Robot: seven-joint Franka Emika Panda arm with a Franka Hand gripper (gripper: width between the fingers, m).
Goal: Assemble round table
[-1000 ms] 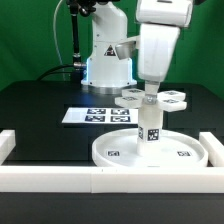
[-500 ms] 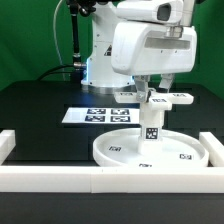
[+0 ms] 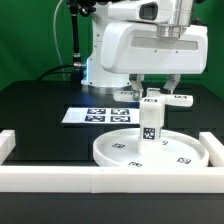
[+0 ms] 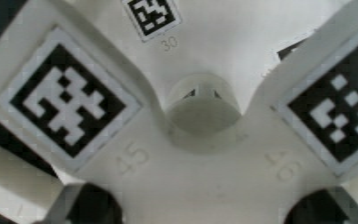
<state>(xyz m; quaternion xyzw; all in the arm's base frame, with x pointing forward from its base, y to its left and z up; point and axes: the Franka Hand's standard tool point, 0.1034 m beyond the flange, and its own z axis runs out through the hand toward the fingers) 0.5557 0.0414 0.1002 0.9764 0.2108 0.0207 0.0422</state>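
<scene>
white plastic cross-shaped piece [image 3: 158, 97] with black-white tags: atop the short white cylindrical post [image 3: 150, 122], directly beneath the gripper [image 3: 154, 88] | post: upright on the large white rimmed round disc [image 3: 112, 152] | gripper: grip state cannot be told | wrist view: cross-shaped piece [image 4: 179, 105] fills frame

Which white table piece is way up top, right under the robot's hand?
The flat cross-shaped piece. It sits on top of the upright post, just beneath the gripper. The big round disc lies flat on the table, lowest of the three.
</scene>
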